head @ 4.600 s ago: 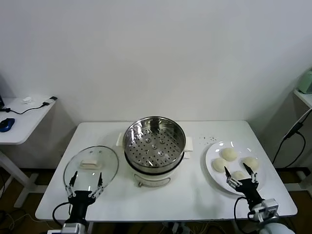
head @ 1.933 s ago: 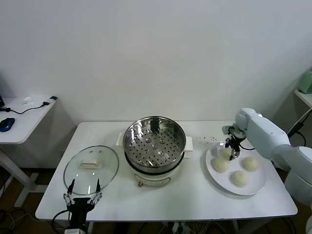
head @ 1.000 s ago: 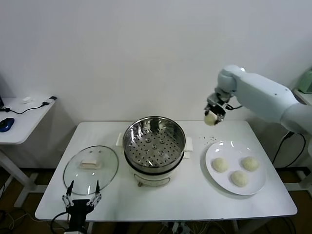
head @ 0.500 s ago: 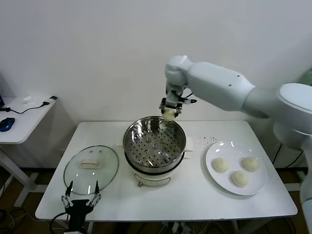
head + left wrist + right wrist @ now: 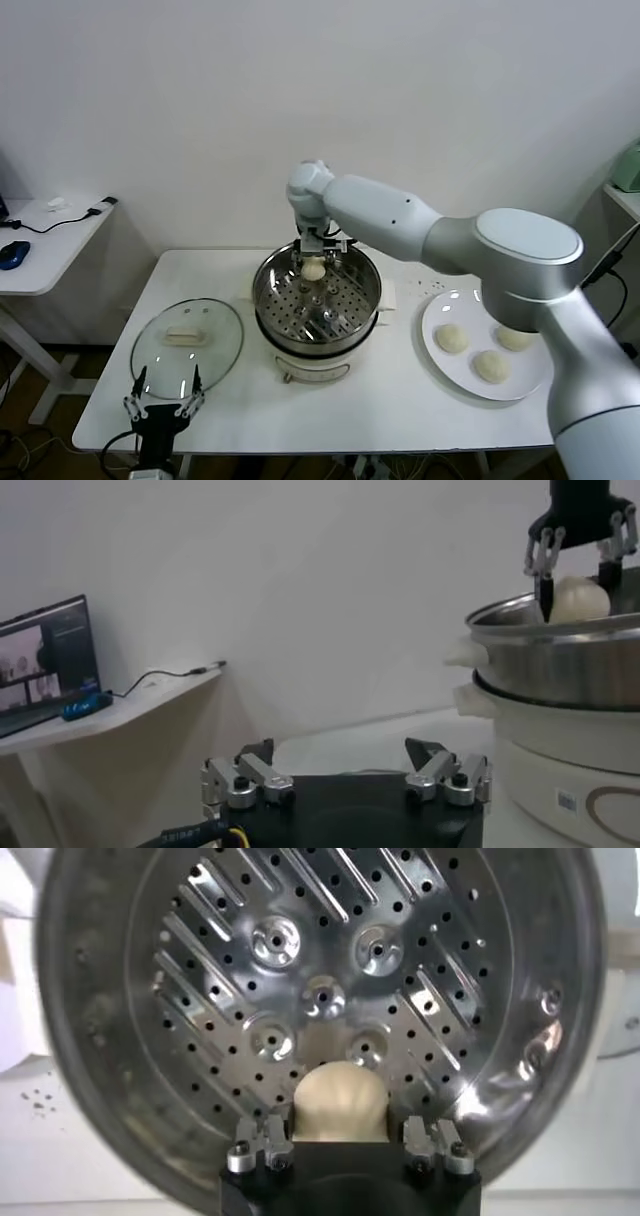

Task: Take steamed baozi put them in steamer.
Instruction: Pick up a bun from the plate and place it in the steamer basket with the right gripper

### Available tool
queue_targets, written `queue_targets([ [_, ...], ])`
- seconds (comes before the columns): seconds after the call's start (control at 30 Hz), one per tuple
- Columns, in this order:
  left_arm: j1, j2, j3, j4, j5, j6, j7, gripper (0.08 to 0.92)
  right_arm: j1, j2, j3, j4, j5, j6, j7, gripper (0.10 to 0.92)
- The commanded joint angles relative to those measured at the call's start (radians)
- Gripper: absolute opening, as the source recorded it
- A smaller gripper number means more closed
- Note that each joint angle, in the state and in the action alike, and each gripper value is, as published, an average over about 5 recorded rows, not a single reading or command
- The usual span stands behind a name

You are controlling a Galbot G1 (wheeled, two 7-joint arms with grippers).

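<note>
My right gripper hangs just inside the rim of the steamer, toward its back, shut on one cream-white baozi. From the right wrist the bun shows squeezed between the fingers, above the perforated floor, which holds nothing else. Three more baozi lie on the white plate at the right. My left gripper is parked open at the table's front left edge; its wrist view catches the held bun at the pot's rim.
The glass lid with a white handle lies flat left of the steamer, just beyond the left gripper. A side table with a mouse and cable stands off to the far left. My right arm reaches across above the table's back right.
The right gripper carried the baozi from above the plate leftward across the table, then down over the steamer's rear half. The left arm stayed still.
</note>
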Motion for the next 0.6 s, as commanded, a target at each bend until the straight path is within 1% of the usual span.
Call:
queue_targets([
  [0.03,-0.008,-0.001,0.005,0.009,0.002,-0.003,-0.007,0.823,-0.054,0.043,0.015,-0.086,-0.085,0.027,0.028,0.598],
  [0.13,-0.008,0.0,0.006,0.009,0.003,-0.005,-0.012,0.823,-0.054,0.039,0.017,-0.083,-0.078,0.023,0.033,0.622],
  [0.3,-0.002,-0.001,0.003,0.011,0.002,-0.007,-0.018,0.823,-0.039,0.034,0.015,-0.082,-0.025,0.025,0.025,0.751],
  [0.4,0.003,-0.003,0.003,0.013,0.002,-0.01,-0.021,0.823,-0.011,0.006,0.022,-0.042,0.022,0.028,0.011,0.807],
  [0.6,0.007,-0.002,0.005,0.005,0.003,-0.009,-0.023,0.823,0.135,-0.13,-0.033,0.142,0.209,-0.012,-0.03,0.822],
])
